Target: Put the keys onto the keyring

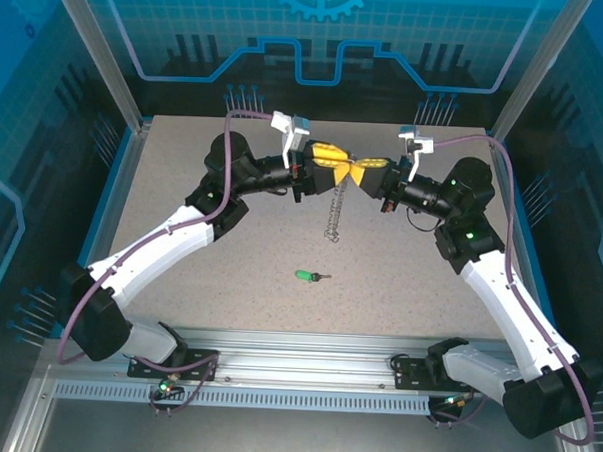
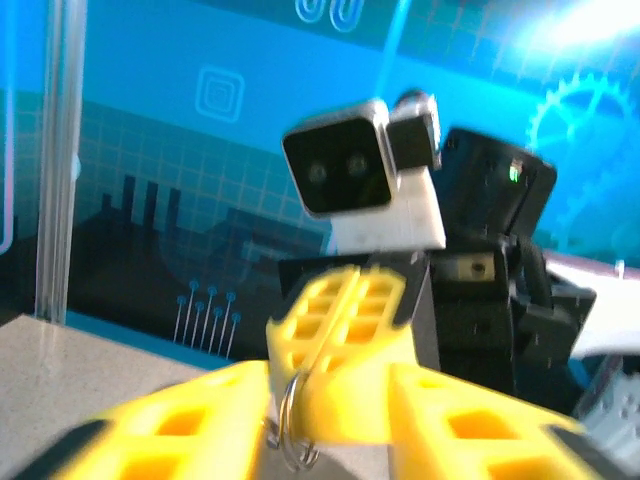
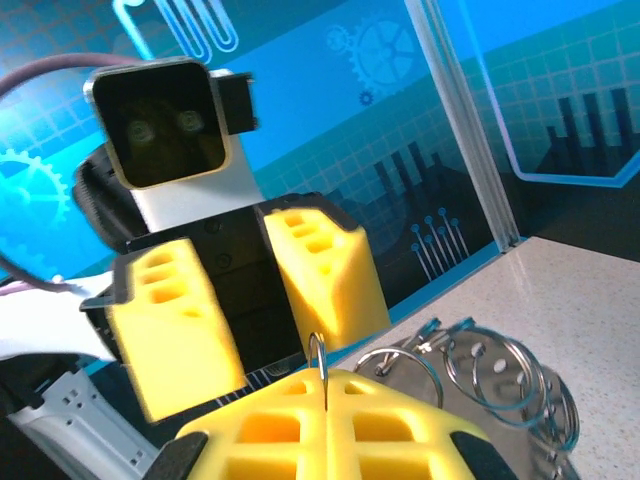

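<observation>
The keyring's thin silvery ring (image 3: 318, 352) stands edge-on, pinched between the yellow pads of my right gripper (image 3: 325, 385), which is shut on it. From the ring, further rings and a chain (image 3: 490, 375) hang down toward the table; in the top view the chain (image 1: 334, 212) dangles below the two grippers. My left gripper (image 2: 330, 390) is open, its yellow fingers (image 2: 190, 425) spread either side of the right gripper's shut tips and the ring (image 2: 290, 425). The green-headed key (image 1: 307, 276) lies alone on the table, nearer the arm bases, with neither gripper touching it.
Both grippers (image 1: 349, 168) meet above the far middle of the speckled table (image 1: 229, 283). Blue printed walls enclose the back and sides. An aluminium rail (image 1: 305, 371) runs along the near edge between the arm bases.
</observation>
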{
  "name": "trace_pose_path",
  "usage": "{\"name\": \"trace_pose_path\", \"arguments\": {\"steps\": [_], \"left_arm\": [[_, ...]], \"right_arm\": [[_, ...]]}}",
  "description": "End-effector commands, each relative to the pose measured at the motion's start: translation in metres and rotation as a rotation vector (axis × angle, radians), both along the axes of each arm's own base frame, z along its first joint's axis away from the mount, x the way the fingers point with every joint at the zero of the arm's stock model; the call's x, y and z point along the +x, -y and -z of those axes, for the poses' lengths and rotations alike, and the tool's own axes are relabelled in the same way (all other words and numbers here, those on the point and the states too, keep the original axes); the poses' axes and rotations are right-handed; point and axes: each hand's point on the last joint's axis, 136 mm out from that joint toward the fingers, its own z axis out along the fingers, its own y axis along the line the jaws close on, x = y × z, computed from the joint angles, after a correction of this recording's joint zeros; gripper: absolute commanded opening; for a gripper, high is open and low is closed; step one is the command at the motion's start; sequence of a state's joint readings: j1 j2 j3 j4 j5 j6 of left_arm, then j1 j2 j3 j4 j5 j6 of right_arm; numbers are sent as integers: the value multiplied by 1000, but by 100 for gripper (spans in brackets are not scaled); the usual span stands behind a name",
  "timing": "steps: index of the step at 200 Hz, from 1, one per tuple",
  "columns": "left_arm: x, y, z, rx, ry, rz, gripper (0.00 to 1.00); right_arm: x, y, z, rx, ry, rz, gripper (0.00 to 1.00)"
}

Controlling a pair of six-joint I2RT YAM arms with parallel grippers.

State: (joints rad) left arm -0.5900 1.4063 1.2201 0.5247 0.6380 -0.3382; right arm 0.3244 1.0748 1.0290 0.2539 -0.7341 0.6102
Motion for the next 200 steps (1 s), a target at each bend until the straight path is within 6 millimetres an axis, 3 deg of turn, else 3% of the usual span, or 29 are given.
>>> {"name": "trace_pose_path", "arguments": {"steps": [1, 48, 98, 200], "left_arm": [[2, -15, -21, -158, -19, -73, 50], [6, -32, -19, -288, -93, -142, 54], [3, -39, -25, -352, -108, -136, 49], [3, -19, -25, -360, -147, -57, 44]], "right_arm": [[0, 3, -14, 44, 61, 26, 0], [-1, 2, -28, 90, 90, 14, 0], [0, 3, -35, 127, 79, 10, 0], [1, 4, -32, 133, 59, 19, 0]]}}
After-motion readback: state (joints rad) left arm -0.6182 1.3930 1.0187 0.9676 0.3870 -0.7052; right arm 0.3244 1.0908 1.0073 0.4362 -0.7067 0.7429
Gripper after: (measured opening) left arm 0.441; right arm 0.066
